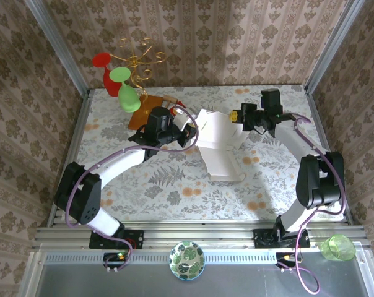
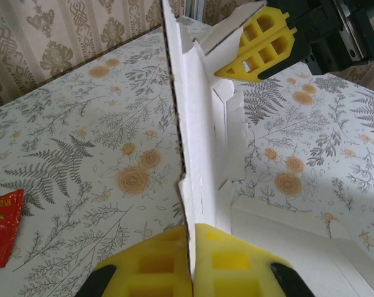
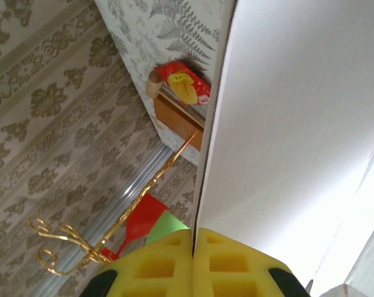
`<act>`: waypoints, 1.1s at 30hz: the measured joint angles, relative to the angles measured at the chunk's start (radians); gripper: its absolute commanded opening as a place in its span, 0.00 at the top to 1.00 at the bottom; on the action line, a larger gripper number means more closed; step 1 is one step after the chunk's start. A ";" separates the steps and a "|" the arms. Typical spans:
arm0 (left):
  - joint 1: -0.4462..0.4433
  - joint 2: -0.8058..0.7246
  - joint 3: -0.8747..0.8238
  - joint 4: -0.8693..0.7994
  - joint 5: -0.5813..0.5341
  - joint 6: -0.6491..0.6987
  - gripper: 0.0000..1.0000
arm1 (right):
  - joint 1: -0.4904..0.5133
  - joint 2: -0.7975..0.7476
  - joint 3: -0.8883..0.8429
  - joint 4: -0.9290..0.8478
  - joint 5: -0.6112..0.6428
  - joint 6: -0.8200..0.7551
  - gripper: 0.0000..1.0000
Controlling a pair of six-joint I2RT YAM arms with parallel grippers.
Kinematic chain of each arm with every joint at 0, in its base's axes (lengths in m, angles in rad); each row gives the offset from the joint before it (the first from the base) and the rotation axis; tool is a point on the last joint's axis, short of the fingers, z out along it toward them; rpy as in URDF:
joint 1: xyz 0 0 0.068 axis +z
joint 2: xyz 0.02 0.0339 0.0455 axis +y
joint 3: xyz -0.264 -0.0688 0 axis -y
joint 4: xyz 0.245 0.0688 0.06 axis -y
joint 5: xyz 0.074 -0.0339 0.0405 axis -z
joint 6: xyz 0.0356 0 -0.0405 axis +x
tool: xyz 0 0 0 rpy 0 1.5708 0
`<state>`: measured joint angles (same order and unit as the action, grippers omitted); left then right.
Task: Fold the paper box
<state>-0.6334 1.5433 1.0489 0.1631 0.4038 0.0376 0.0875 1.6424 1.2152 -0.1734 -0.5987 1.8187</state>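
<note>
Leaf-patterned bowl (image 1: 186,260) sits on the near rail at 6 o'clock in the top view. Beyond it, the paper box (image 1: 219,148) lies mid-tabletop (image 1: 143,185), partly raised, with the left pincer (image 1: 188,133) at its 9 o'clock and the right pincer (image 1: 238,116) at its 1 o'clock.

Left wrist view: the left pincer (image 2: 193,269) is clenched on an upright box wall (image 2: 196,124) that runs toward 12 o'clock.

Right wrist view: the right pincer (image 3: 193,263) is clenched on the edge of a white box panel (image 3: 298,124). A red packet (image 3: 184,83) lies at 11 o'clock.

Box (image 1: 218,148) mid-table (image 1: 143,185)
Left gripper (image 1: 191,131) holds its left flap and right gripper (image 1: 236,116) its far-right flap; board (image 1: 140,117) lies toward the far-left corner.
</note>
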 measured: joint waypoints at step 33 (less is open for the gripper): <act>-0.048 0.071 0.563 -0.507 -0.200 -1.095 0.69 | 0.166 -0.171 -0.109 0.148 0.514 -0.030 1.00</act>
<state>-0.6811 1.6146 1.6115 -0.3439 0.2043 -1.0573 0.2539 1.4719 1.1057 -0.0254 -0.0845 1.7889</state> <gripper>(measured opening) 0.314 0.059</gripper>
